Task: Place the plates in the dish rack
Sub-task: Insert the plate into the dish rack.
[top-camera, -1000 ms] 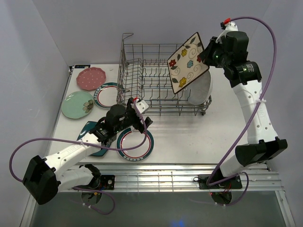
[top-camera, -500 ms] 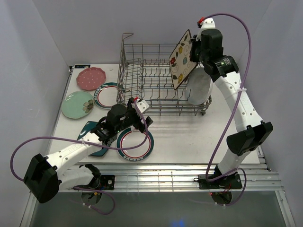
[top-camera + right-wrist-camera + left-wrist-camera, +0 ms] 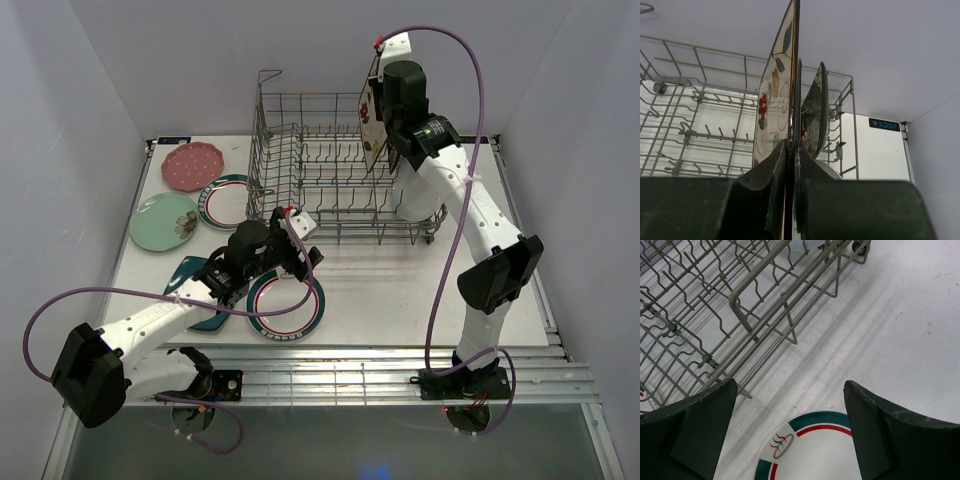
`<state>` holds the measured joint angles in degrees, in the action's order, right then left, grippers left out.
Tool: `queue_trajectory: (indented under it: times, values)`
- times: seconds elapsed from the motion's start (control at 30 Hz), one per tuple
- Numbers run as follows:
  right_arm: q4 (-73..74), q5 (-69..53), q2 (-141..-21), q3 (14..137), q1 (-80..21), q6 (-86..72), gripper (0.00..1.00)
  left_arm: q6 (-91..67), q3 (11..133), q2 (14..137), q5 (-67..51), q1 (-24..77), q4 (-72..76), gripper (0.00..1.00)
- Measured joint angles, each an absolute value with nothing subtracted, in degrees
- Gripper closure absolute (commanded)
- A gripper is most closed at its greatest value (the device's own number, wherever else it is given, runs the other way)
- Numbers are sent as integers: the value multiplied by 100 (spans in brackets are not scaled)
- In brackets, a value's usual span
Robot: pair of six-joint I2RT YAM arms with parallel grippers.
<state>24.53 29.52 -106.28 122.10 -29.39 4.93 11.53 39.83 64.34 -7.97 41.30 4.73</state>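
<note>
My right gripper (image 3: pixel 384 118) is shut on a floral square plate (image 3: pixel 369 125) and holds it upright, edge-on, above the right end of the grey wire dish rack (image 3: pixel 265 130). In the right wrist view the plate (image 3: pixel 771 102) rises from my gripper (image 3: pixel 791 150), with a second, darker floral plate (image 3: pixel 816 112) just right of it. A white oval plate (image 3: pixel 420 188) stands at the rack's right end. My left gripper (image 3: pixel 300 256) is open, well above a teal-and-red-rimmed round plate (image 3: pixel 285 306). In the left wrist view this plate (image 3: pixel 812 450) lies between my fingers (image 3: pixel 697 435).
A pink dotted plate (image 3: pixel 192 166), a mint green floral plate (image 3: pixel 165 220) and another teal-and-red-rimmed plate (image 3: pixel 226 200) lie left of the rack. A teal square plate (image 3: pixel 192 283) lies partly under my left arm. The rack's near edge (image 3: pixel 760 335) is just ahead of my left gripper.
My right arm has swung left with the floral square plate and turned it from face-on to edge-on over the rack. My left arm has barely moved.
</note>
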Motion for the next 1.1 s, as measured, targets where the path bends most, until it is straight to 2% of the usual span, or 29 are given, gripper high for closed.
queue_trajectory:
  times: [0.67, 1.1]
  values:
    - [1302, 3686, -11677, 12401, -2930, 1732, 92, 1177, 3979, 6506, -836, 4125, 473, 2]
    - [1037, 3417, -12228, 12750, -2386, 1695, 92, 1286, 3979, 6711, -849, 4104, 528, 2]
